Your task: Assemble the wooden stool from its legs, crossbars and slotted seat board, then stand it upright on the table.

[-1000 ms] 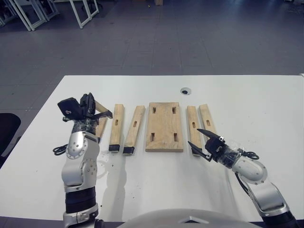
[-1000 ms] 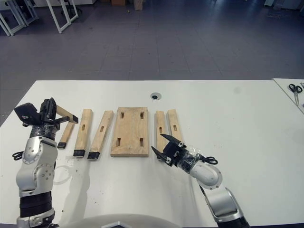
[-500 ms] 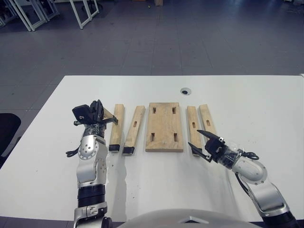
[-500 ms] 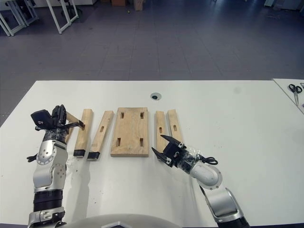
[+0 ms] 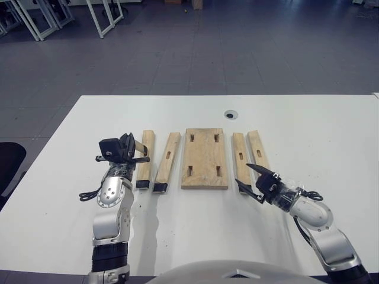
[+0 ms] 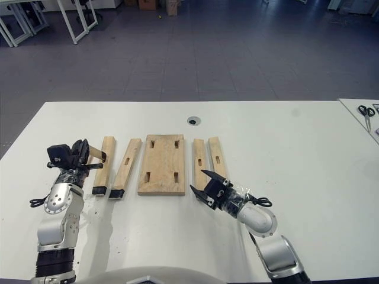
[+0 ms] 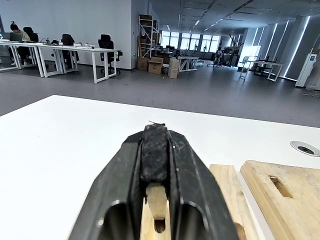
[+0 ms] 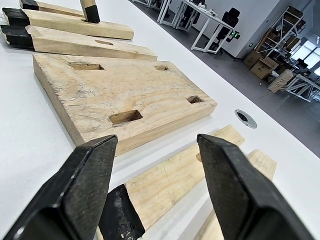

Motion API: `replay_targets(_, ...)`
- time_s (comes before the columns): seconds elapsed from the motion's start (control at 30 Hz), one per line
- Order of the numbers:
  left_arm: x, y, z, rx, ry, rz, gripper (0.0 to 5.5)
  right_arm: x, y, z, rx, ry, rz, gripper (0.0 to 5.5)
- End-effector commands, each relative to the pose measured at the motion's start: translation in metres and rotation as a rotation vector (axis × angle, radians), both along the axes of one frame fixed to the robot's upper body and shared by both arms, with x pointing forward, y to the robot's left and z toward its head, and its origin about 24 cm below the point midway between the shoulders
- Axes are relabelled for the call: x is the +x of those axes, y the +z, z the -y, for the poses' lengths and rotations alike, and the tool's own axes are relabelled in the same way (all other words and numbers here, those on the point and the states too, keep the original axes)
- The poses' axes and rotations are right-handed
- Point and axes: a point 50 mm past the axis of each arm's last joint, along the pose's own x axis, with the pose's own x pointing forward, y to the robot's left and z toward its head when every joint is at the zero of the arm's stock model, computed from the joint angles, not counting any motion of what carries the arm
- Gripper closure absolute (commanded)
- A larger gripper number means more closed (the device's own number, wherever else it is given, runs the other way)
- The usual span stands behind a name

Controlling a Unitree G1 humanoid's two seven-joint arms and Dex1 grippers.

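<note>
The slotted seat board [image 5: 204, 157] lies flat mid-table. Two legs [image 5: 145, 157] [image 5: 167, 160] with black ends lie on its left, two more [image 5: 241, 155] [image 5: 258, 149] on its right. My left gripper [image 5: 137, 152] is shut on a short wooden piece [image 6: 96, 154] with a black tip, held low over the far part of the leftmost leg; the left wrist view shows its fingers [image 7: 180, 190] clamped on the wood [image 7: 157, 200]. My right gripper [image 5: 243, 175] stands open just above the near black end of the inner right leg [image 8: 165, 185], one finger on each side.
A cable hole [image 5: 230, 113] sits in the white table [image 5: 308, 136] behind the seat board. A black cable [image 5: 89, 194] loops near the left arm. Scissors [image 6: 367, 110] lie on a neighbouring table at far right. Bare table surface lies in front of the parts.
My left gripper has carried the wooden piece rightward and down, from the table's left side to over the leftmost leg. The right gripper has stayed put.
</note>
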Motion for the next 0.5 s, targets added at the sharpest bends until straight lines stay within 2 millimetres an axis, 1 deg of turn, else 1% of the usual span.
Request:
replay_targets(0.03,0.000,0.021,-0.013,-0.009,0.082,0.065,5.06,-0.001,-0.001,0.004,-0.020,-0.013,-0.014,2.56)
replay_targets(0.07,0.003,0.032,-0.013,-0.010,0.086,0.115,5.06,-0.001,-0.001,0.003,-0.019,-0.014,-0.016,2.56)
replay_targets(0.13,0.007,0.047,-0.012,-0.022,0.081,0.168,5.06,-0.002,-0.002,0.003,-0.018,-0.016,-0.018,2.56)
replay_targets(0.23,0.012,0.060,-0.013,-0.036,0.069,0.161,5.06,-0.002,-0.003,0.003,-0.016,-0.019,-0.020,2.56)
replay_targets(0.37,0.009,0.054,-0.024,0.027,0.091,-0.003,5.06,-0.002,-0.003,0.003,-0.016,-0.022,-0.021,2.56)
replay_targets(0.5,0.011,0.051,-0.023,-0.027,0.076,-0.085,5.06,-0.002,-0.003,0.003,-0.017,-0.024,-0.024,2.56)
